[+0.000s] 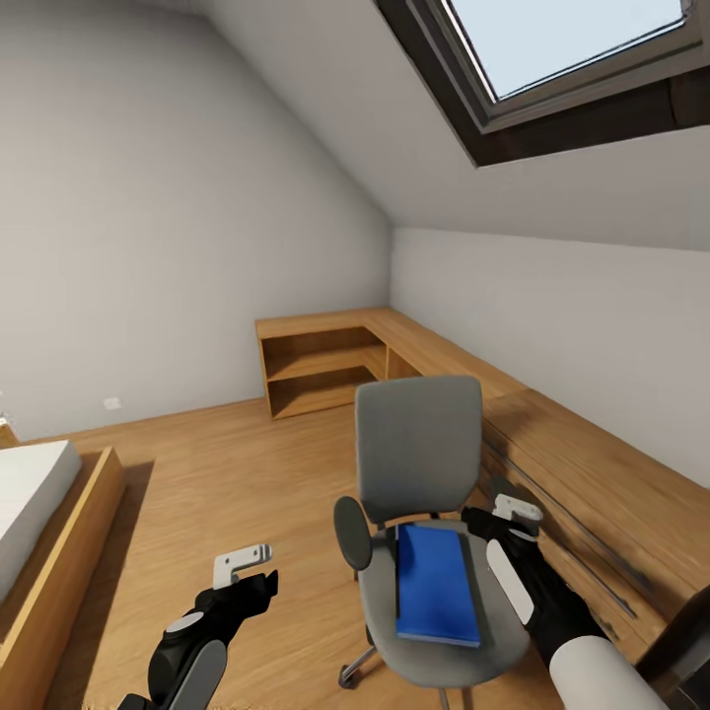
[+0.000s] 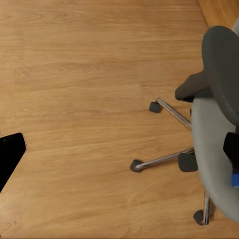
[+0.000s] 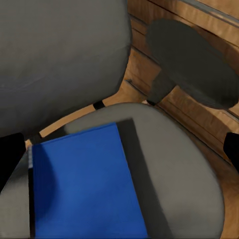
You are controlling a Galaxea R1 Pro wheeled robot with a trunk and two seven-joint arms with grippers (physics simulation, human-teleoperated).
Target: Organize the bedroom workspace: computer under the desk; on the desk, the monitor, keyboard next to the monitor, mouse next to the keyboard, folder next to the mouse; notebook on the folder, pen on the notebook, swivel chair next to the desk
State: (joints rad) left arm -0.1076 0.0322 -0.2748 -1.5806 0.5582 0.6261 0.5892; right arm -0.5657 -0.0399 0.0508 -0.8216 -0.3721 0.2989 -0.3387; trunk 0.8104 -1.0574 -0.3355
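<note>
Right pincer [image 1: 515, 513] hovers spread wide beside the swivel chair [image 1: 419, 449], holding nothing; folder [image 1: 435, 584] flat on seat looks thin, light, stiffish — pinch an overhanging edge.

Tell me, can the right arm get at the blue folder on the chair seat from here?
Probably yes. The right pincer hovers at the seat's edge beside the folder, which lies flat on the swivel chair with nothing on top; only the armrest stands nearby.
</note>
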